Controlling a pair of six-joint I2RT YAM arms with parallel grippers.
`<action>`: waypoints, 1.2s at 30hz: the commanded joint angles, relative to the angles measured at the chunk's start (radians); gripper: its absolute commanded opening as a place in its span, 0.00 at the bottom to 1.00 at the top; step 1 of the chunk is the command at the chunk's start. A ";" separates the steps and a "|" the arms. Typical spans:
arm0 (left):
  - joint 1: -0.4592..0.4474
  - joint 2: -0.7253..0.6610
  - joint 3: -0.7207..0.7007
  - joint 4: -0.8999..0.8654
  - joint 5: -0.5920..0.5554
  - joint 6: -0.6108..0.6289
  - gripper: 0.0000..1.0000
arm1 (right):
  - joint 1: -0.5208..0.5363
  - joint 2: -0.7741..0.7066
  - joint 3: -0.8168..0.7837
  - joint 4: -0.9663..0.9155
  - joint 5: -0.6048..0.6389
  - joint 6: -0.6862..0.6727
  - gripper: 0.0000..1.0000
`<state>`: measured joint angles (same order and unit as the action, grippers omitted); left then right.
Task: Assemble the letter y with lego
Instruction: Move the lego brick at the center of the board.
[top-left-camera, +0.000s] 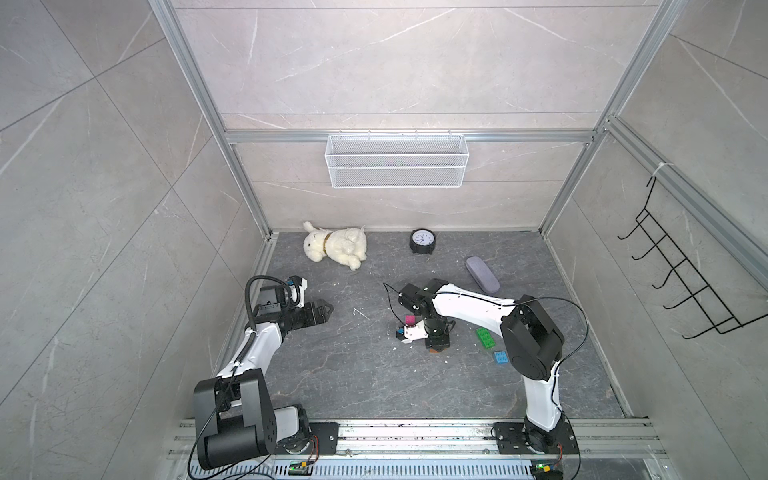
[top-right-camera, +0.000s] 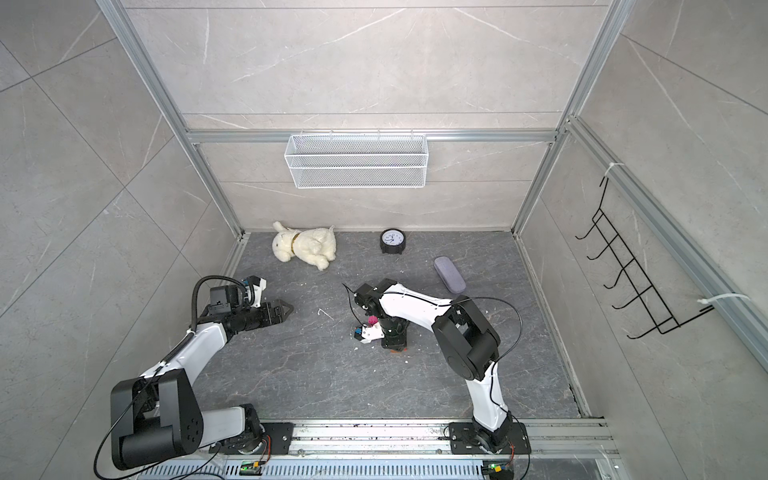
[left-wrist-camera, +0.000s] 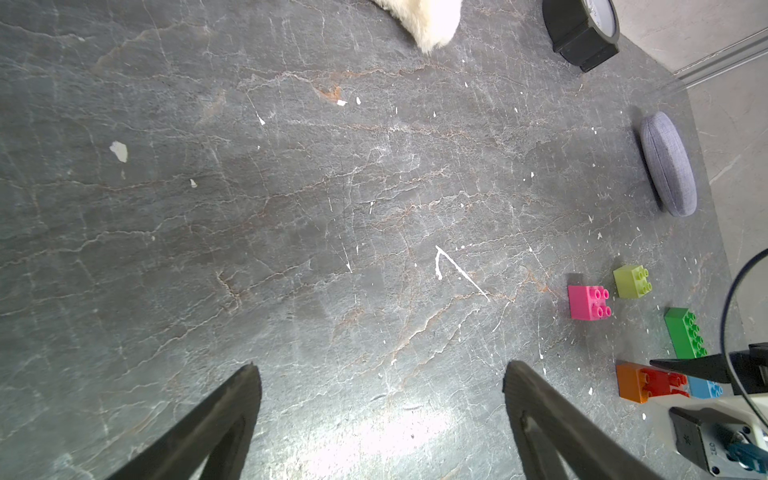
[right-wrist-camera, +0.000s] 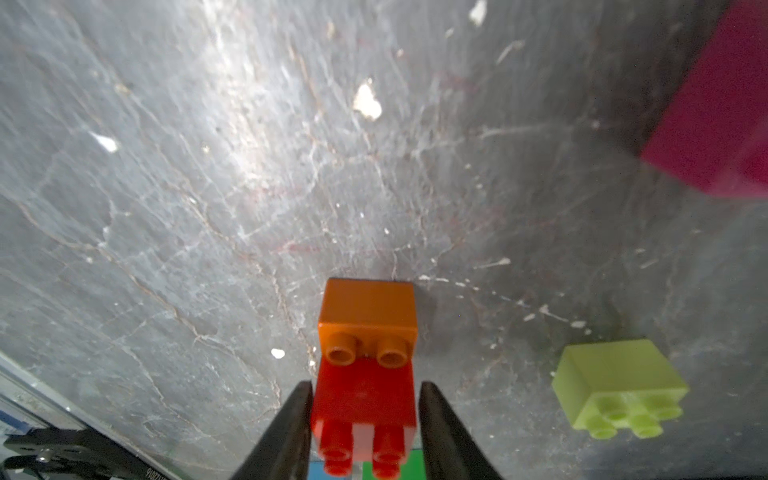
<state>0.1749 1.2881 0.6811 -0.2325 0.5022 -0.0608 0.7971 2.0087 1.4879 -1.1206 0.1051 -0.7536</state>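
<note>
Two lego bricks (left-wrist-camera: 640, 382) lie joined, red (right-wrist-camera: 363, 399) stepped half over orange (right-wrist-camera: 368, 311) to start our stem, our right gripper (right-wrist-camera: 366, 384) flanking red so closely that we cannot tell grip from release, green (top-left-camera: 485, 338) at its three o'clock, our left gripper (left-wrist-camera: 380, 368) wide open, empty.

Bricks crowd the right tool (right-wrist-camera: 365, 386); the rest lies at the back of the bench (top-left-camera: 353, 374)

The right tool stands over the brick pair (right-wrist-camera: 368, 316), a jaw either side of one brick, its mate past the tips; a lone brick (top-left-camera: 409, 319) lies just left and behind, a stray brick (left-wrist-camera: 632, 281) near that, the long brick (top-left-camera: 485, 337) to the right, a short brick (top-left-camera: 500, 357) off its near end. The left tool (top-left-camera: 328, 309) hangs well to the left. Far behind: plush dog (top-left-camera: 334, 247) leftward, clock (top-left-camera: 422, 241), case (top-left-camera: 482, 274) rightward; a basket (top-left-camera: 397, 162) on the back wall
</note>
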 joint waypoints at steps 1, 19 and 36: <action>0.006 -0.017 -0.004 0.015 0.024 -0.015 0.94 | -0.008 -0.074 -0.018 0.025 -0.048 0.030 0.49; -0.010 0.008 -0.014 0.051 0.082 -0.089 0.92 | -0.312 -0.356 -0.220 0.292 -0.211 0.691 0.52; -0.076 0.022 -0.013 0.059 0.081 -0.094 0.91 | -0.658 -0.527 -0.558 0.309 -0.209 1.044 0.52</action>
<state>0.1062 1.3163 0.6746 -0.1932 0.5560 -0.1406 0.1658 1.5215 0.9646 -0.8097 -0.0952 0.2237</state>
